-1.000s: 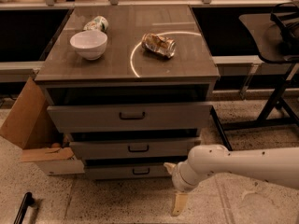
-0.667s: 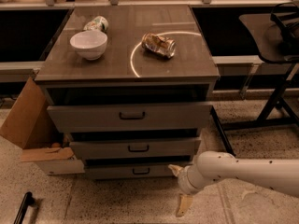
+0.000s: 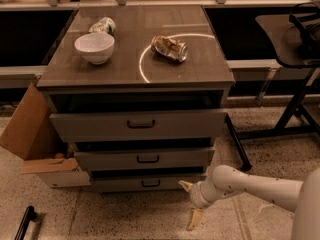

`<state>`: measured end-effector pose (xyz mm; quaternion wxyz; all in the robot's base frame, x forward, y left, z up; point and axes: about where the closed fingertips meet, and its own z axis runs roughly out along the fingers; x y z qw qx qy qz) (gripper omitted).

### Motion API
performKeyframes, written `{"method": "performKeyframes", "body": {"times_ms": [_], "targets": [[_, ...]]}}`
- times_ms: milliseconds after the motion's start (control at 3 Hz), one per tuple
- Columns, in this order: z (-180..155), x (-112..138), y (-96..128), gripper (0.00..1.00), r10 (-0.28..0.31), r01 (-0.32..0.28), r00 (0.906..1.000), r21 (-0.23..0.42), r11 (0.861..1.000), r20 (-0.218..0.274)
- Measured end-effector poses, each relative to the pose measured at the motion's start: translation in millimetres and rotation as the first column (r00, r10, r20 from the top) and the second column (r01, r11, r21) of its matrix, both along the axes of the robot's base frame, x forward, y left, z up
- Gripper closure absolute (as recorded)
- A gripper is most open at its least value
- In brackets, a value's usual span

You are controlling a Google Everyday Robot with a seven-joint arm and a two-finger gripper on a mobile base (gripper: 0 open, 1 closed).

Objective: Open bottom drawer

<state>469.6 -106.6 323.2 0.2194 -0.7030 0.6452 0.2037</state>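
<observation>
A speckled floor runs under a three-drawer cabinet. Its grey-brown surface carries a white bowl at left and a crushed can further right. The bottom drawer, lowest and slimmest, sits just above the floor. Near its right end, low down, the claw is spread wide, gripping nothing.

There are three drawers; the bottom drawer is the lowest. The worktop carries one bowl, one crushed can and one lying container. One gripper, fingers apart, hangs near the floor, just beside the bottom drawer's right end.
</observation>
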Motion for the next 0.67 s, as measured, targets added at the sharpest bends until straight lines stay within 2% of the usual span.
{"method": "performKeyframes", "body": {"times_ms": [333, 667], "targets": [[-51.6, 15.3, 8.2, 0.0, -0.012, 0.015, 0.9985, 0.048, 0.999, -0.053], [-51.7, 15.3, 8.2, 0.0, -0.012, 0.015, 0.9985, 0.048, 0.999, -0.054]]}}
